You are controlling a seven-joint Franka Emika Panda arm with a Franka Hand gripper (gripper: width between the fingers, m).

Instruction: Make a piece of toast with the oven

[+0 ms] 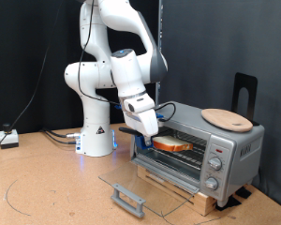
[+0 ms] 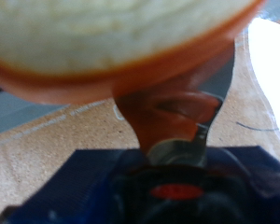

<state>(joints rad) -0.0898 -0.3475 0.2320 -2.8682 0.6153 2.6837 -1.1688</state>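
Gripping a spatula, the gripper [image 1: 152,137] holds the toast on it inside the oven [image 1: 199,148], whose door [image 1: 145,184] lies open.

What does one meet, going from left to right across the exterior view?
White box on the table edge → robot base → gripper holding a spatula with the piece of toast on it at the open oven → wooden plate on top → black stand.

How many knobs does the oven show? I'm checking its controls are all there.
2 knobs, stacked in a column on the oven's front panel at the exterior view's right: top, bottom. None seems hidden.
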